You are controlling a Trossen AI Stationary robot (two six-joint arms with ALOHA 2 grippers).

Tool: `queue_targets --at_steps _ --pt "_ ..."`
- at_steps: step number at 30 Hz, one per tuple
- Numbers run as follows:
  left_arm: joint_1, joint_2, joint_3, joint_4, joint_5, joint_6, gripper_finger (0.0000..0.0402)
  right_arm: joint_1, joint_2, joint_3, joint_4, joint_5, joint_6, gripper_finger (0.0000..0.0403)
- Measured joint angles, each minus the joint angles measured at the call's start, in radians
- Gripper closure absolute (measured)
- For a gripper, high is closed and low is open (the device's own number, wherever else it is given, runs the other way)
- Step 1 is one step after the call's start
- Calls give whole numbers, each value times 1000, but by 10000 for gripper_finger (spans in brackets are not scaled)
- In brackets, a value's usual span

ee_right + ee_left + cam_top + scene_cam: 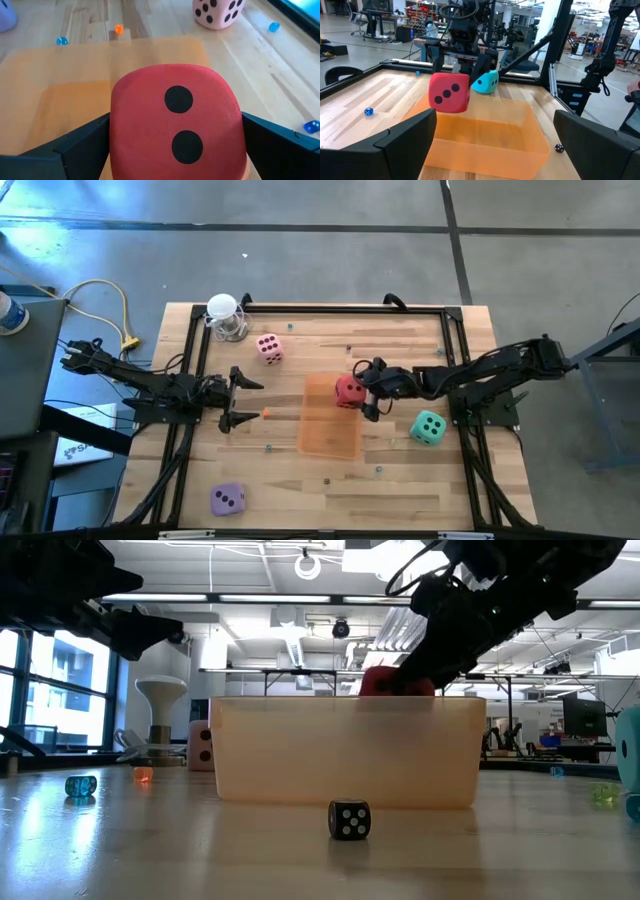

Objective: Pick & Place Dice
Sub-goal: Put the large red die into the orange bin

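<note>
1. The pale wooden slatted tabletop point(400, 480) carries everything; both dark arms reach in over it from its two ends.
2. The flat translucent orange plastic tray point(330, 430) lies at the middle. I cannot make out anything resting on its floor; the only thing over it is the red die at its edge nearest the right arm.
3. The right claw point(368, 392) hangs above that edge with the soft red cube die with dark pips point(175, 127) between its spread fingers. The fingers stand wide on either side of it, so whether they grip it or have let go I cannot tell.
4. The left claw point(240, 400) waits released beside the tray, holding nothing.
5. The risk, as I judge it: the red die sits over the rim, not the middle, so a drop here could catch the wall and roll out onto the wood.
6. The pink die point(269, 347), teal-green die point(428, 427) and lilac-purple die point(227, 499) lie outside the tray, well apart.
7. Tiny dice, such as the small black one point(349, 819), are scattered about.
</note>
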Motion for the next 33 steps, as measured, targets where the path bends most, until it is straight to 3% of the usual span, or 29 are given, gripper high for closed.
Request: queue_targets --at_steps 6,10,15,21,27,33 --pt "0 0 0 0 0 -3 10 -6 0 0 1 82 -48 6" --pt "0 0 0 0 0 -8 10 -5 0 0 0 26 -71 6" --pt "0 0 0 0 0 -9 10 -8 0 0 -21 60 -43 6" --pt "1 4 0 27 0 31 10 -6 0 0 -17 11 -52 6" --pt "2 94 0 232 0 128 10 -6 0 0 0 11 -54 6" --pt "2 321 44 470 -1 199 10 -6 0 0 14 10 -54 6"
